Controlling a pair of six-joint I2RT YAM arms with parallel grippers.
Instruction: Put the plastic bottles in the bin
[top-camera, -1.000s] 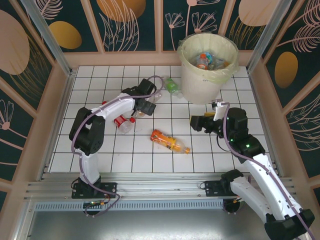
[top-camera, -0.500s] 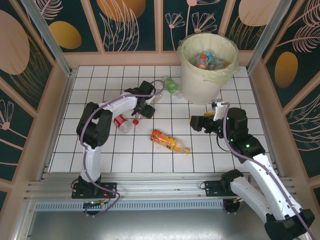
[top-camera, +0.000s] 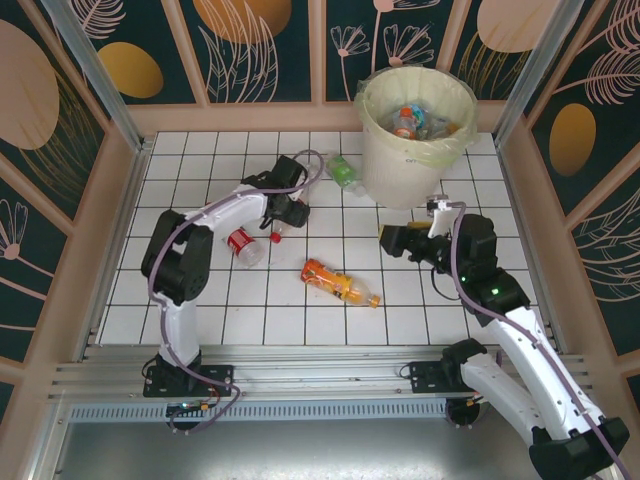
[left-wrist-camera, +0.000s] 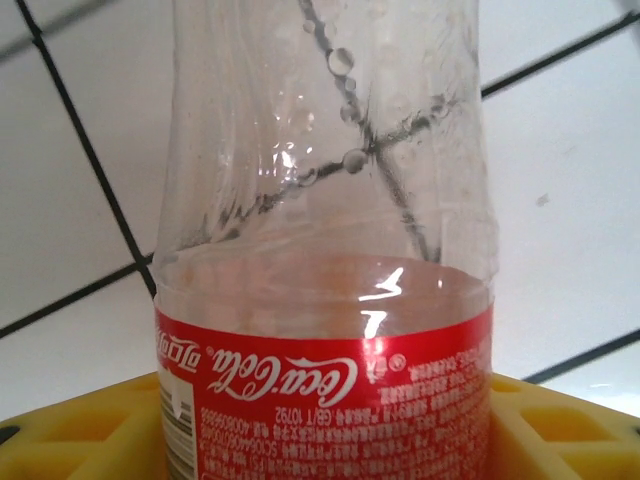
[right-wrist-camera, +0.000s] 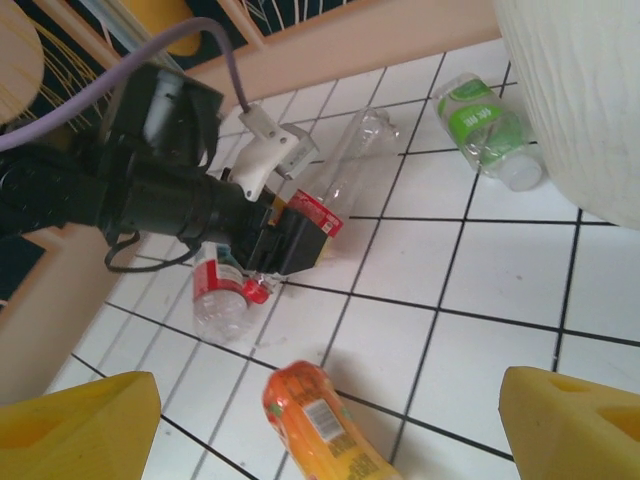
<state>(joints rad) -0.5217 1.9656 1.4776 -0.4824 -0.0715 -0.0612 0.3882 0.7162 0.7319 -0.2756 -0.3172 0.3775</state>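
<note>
My left gripper (top-camera: 284, 213) is shut on a clear plastic bottle (left-wrist-camera: 325, 250) with a red Coca-Cola label, its yellow pads (left-wrist-camera: 70, 430) against both sides. The right wrist view shows this bottle (right-wrist-camera: 345, 170) lying low over the tiles and sticking out of the left gripper (right-wrist-camera: 300, 235). A second red-labelled bottle (top-camera: 243, 245) lies just left of it. An orange bottle (top-camera: 338, 283) lies mid-table, under my open right gripper (top-camera: 388, 242). A green-labelled bottle (top-camera: 345, 170) lies beside the bin (top-camera: 410, 160), a white bucket that holds several bottles (top-camera: 415, 122).
Wooden walls and metal posts enclose the white tiled table (top-camera: 200, 300). The bin stands at the back right corner. The left arm's purple cable (right-wrist-camera: 225, 60) arches over its wrist.
My left gripper has closed on the red-labelled clear bottle and shifted slightly. The right arm and the other bottles have stayed where they were.
</note>
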